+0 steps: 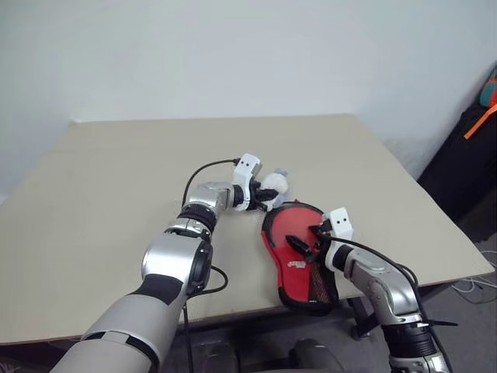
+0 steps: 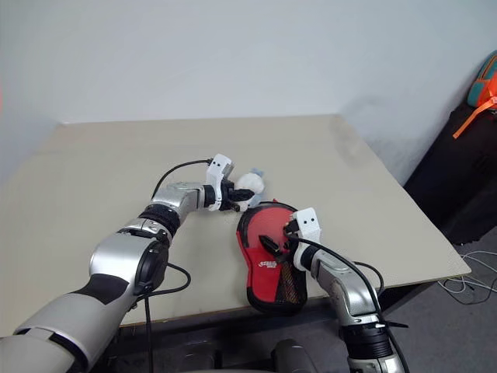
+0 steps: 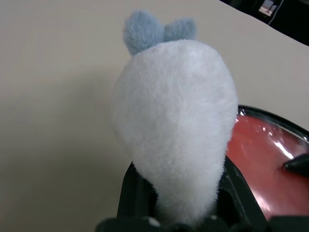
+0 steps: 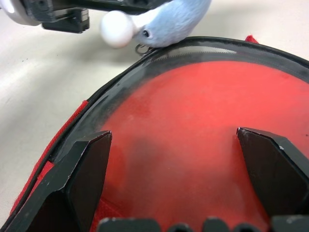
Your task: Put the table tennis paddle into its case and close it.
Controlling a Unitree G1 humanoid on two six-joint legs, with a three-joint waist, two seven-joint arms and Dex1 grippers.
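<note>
Our left hand is clenched on a white plush charm with a blue tuft. It seems to hang from the case's zip by a small ring, seen in the right wrist view, so we judge we hold it as a soft pull for running the zip.

Our right hand is released, fingers spread wide and resting over the red face inside the case. We take it this steadies the pouch while the left hand works.

The case lies on the worktop toward the near edge at about 5 o'clock, round end pointing toward 11 o'clock, mesh pocket nearest us. The table tennis paddle appears to sit inside, its red rubber framed by the black zip edge, which stands open around the round end.
</note>
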